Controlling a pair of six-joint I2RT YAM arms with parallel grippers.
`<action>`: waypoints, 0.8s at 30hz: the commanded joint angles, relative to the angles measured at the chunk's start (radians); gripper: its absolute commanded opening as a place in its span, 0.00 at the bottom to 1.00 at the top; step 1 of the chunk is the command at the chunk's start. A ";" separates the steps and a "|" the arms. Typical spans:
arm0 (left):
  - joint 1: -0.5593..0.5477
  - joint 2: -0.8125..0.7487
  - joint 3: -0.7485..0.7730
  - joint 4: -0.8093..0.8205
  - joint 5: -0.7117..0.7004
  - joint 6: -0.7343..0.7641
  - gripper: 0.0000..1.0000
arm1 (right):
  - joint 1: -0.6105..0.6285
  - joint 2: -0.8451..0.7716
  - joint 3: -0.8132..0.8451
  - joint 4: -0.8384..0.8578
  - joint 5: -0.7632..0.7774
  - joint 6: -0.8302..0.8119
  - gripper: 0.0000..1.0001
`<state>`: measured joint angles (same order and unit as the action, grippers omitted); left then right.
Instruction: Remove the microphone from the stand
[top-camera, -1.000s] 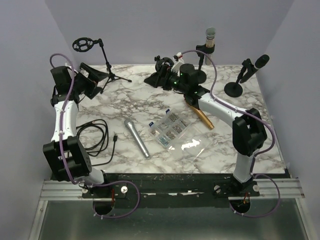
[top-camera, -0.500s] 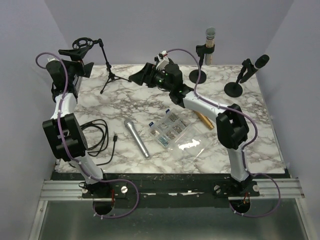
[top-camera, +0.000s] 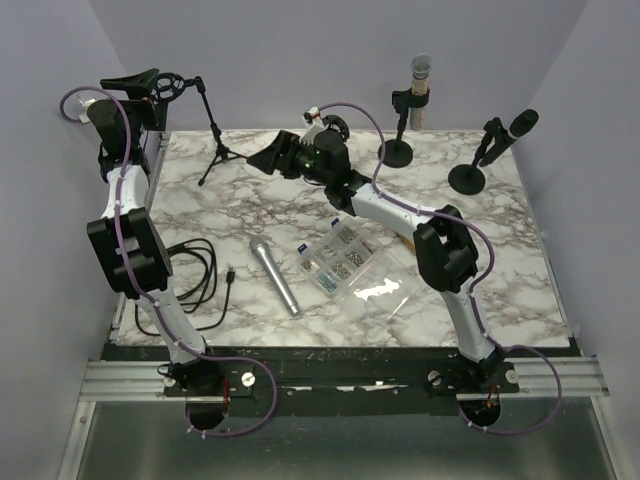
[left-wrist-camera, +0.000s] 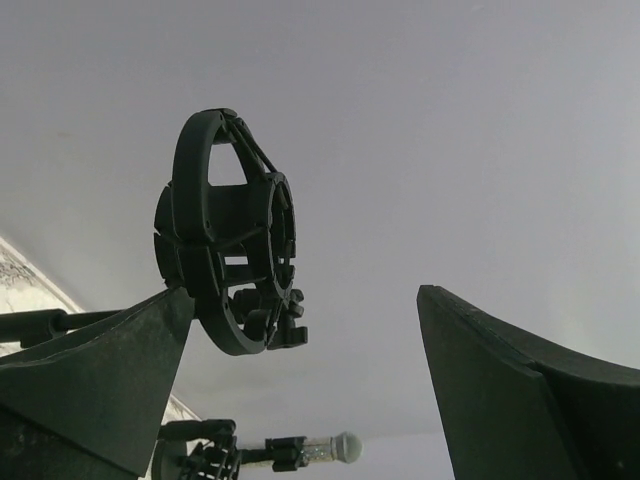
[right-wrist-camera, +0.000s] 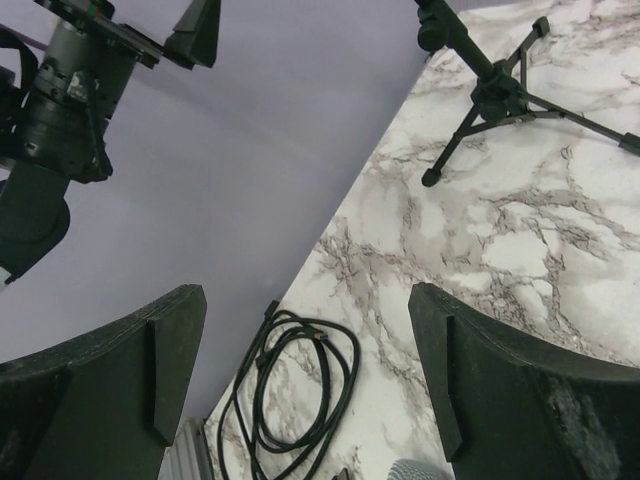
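Hovering by the far-left shock mount (top-camera: 165, 88), the left gripper (top-camera: 148, 80) spreads its jaws wide; the right gripper (right-wrist-camera: 308, 300) has its jaws wide too. The microphone (top-camera: 419, 72) sits upright in its stand (top-camera: 396, 151), far right of centre.

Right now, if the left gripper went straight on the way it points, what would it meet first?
Probably the empty shock mount on the tripod stand, framed off-centre between the left gripper's open jaws. Depth is unclear, so it might slip past.
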<state>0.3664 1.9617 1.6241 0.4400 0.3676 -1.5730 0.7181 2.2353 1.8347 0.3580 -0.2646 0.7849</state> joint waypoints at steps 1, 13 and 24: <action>0.004 0.049 0.088 -0.151 -0.057 0.031 0.99 | 0.007 0.028 0.051 -0.003 0.042 -0.026 0.91; -0.001 -0.053 -0.144 -0.106 -0.059 -0.009 0.98 | 0.006 0.035 0.040 0.000 0.053 -0.037 0.91; -0.003 0.062 0.016 -0.011 -0.044 -0.021 0.99 | 0.006 0.027 0.024 -0.009 0.073 -0.059 0.91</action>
<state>0.3645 2.0006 1.6108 0.3962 0.3443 -1.5829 0.7185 2.2471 1.8599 0.3500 -0.2279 0.7582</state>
